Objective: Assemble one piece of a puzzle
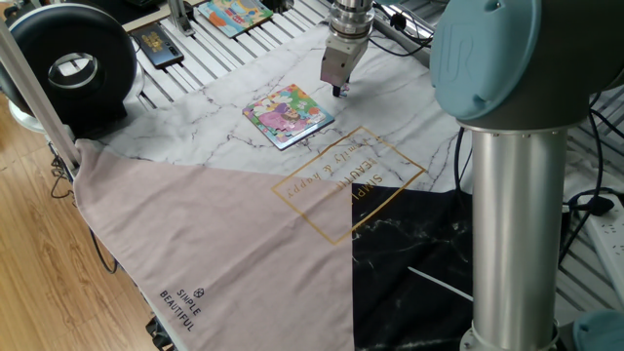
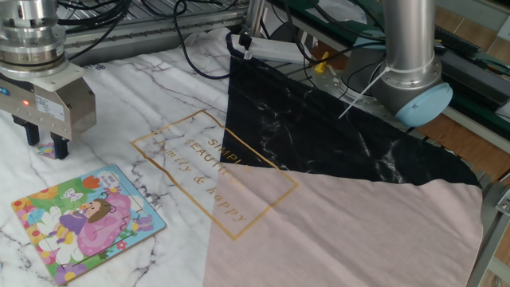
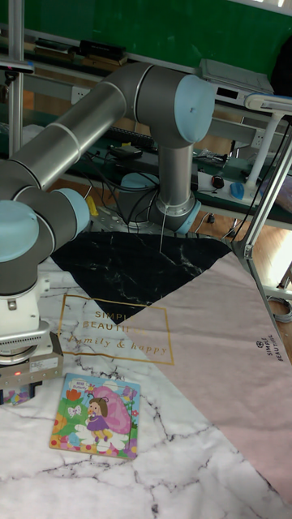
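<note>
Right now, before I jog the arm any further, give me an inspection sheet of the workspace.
Surface: cloth in marble white, pink and black with gold lettering covers the table.
Job's things: puzzle lies flat on the white part; piece sits between the gripper's fingers, on or near the cloth, apart from the puzzle.
Clutter: second picture board and a dark booklet on the slatted top beyond the cloth.
Gripper: gripper is low over the cloth, fingers either side of the piece; grip not clear.
Cables: black cables run across the cloth's far edge.
Surroundings: round black device beside the table; wood floor.
</note>
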Controlling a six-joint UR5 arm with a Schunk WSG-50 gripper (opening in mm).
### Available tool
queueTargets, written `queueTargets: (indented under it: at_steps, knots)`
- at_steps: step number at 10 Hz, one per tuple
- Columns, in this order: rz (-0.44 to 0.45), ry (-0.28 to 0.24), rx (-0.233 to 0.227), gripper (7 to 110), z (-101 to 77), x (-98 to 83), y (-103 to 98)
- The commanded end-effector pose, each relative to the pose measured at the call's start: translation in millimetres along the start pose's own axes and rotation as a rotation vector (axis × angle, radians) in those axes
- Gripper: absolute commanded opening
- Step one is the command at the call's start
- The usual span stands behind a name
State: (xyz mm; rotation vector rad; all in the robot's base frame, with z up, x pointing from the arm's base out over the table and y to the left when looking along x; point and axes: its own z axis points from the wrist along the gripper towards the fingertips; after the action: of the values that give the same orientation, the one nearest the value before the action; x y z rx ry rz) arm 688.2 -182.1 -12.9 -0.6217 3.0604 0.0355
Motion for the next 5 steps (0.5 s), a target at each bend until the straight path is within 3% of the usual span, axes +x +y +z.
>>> queueTargets:
  at_steps: [1,5]
  knots:
    - [0.006,-0.010,-0.009,44,-0.4,-2.4,0.1]
    - [0.002,-0.013,-0.013,44,-0.4,-3.2,1.0]
